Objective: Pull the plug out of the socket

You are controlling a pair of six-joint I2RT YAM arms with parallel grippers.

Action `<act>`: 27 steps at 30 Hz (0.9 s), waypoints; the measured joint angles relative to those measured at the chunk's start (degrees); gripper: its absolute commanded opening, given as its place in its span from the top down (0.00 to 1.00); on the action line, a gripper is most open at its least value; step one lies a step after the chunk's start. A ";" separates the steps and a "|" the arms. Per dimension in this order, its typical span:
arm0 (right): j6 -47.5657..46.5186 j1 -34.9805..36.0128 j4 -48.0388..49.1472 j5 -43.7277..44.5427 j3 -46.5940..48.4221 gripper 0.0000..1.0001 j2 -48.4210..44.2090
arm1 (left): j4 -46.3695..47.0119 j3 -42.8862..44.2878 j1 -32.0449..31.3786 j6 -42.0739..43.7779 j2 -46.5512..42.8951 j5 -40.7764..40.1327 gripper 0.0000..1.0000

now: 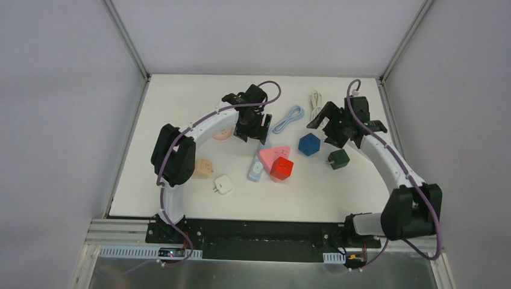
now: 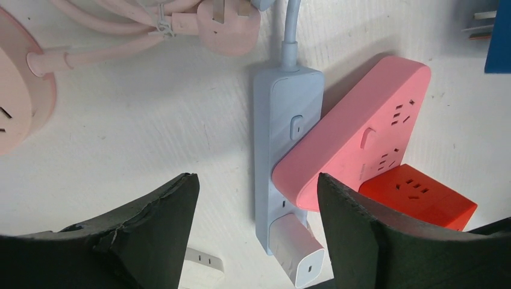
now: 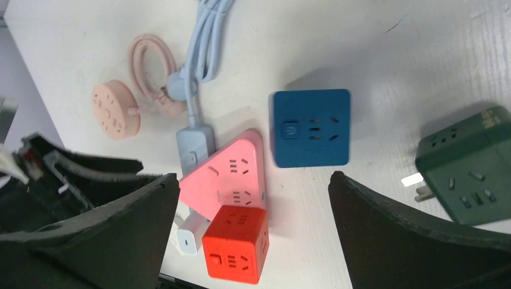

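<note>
left jaws and right jaws are spread apart, nothing gripped. white plug (image 2: 298,256) between the left jaws looks light, stiff, slick; best pinched by its flat sides, blue strip (image 2: 282,120) pinned.

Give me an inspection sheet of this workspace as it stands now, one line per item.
Surface: white table.
Job's things: light blue power strip lying flat, with pink triangular adapter and white charger on it; red cube against the adapter.
Clutter: blue cube, green cube, pink round socket, beige cube, white cube.
Grippers: left gripper open over the strip; right gripper open, holding nothing.
Cables: blue cable, white cable, pink cable, all bundled.
Surroundings: grey walls.
</note>
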 measured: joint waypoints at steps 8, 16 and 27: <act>1.18 9.79 -1.29 2.71 -8.55 0.04 -14.49 | 5.62 -3.37 0.02 -1.60 -1.92 0.11 0.27; 5.75 26.34 -1.25 8.02 -12.66 0.04 -15.39 | 7.80 -5.51 0.02 -2.40 -2.05 1.11 0.27; 9.81 39.15 -3.15 16.85 -6.80 0.04 -0.31 | 8.22 -8.39 0.02 -2.47 -2.14 3.15 0.27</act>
